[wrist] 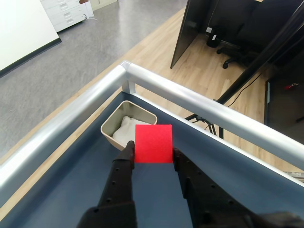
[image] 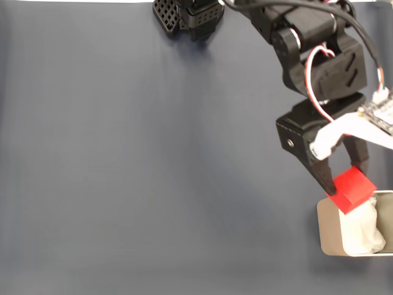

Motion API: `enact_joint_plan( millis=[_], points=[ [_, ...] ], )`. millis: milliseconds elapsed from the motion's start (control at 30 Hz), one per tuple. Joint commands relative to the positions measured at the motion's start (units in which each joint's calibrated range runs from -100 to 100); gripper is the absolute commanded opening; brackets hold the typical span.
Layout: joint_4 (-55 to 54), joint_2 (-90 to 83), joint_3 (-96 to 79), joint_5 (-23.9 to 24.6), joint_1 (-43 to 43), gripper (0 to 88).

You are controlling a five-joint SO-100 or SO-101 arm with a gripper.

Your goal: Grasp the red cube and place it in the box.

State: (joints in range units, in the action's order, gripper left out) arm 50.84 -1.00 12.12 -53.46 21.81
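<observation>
Red cube (wrist: 153, 143) in gripper (wrist: 152, 154) clamp, above box (image: 330, 228) rim; wrist view: metal rail (wrist: 199, 102).

From my fixed view the desk (image: 123, 184) is evenly and softly lit, matte, with no glare; a faint broad shadow falls under the arm toward 7 o'clock. The red cube (image: 352, 188) looks saturated but sharp. My wrist view is bright and crisp; the metal rail (wrist: 199, 102) carries a pale sheen, and the dark pincer (wrist: 153, 154) at 6 o'clock loses detail.
</observation>
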Motion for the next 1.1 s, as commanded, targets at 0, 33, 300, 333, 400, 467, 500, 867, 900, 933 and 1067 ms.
enact_joint_plan(
  millis=[0, 33, 300, 333, 400, 467, 500, 867, 900, 933, 1067],
  points=[
    [-1.49, 2.30, 6.77, -0.10, 1.20, 0.0],
    [-1.49, 3.25, 7.59, -0.10, 1.41, 0.0],
    [-1.49, 10.96, 15.44, 1.51, 2.69, 0.0],
    [-1.65, 11.74, 16.08, 1.51, 2.83, 0.0],
    [-1.65, 13.04, 17.08, 1.51, 3.19, 0.0],
    [-1.90, 14.43, 18.27, 1.56, 3.62, 0.0],
    [-1.98, 15.12, 19.09, 1.61, 3.83, 0.0],
    [-1.90, 23.27, 26.94, 1.81, 4.75, 0.0],
    [-1.98, 23.79, 27.21, 1.76, 4.75, 0.0],
    [-1.98, 24.40, 27.57, 1.86, 4.75, 0.0],
    [-1.90, 26.30, 28.76, 2.15, 4.75, 0.0]
  ],
)
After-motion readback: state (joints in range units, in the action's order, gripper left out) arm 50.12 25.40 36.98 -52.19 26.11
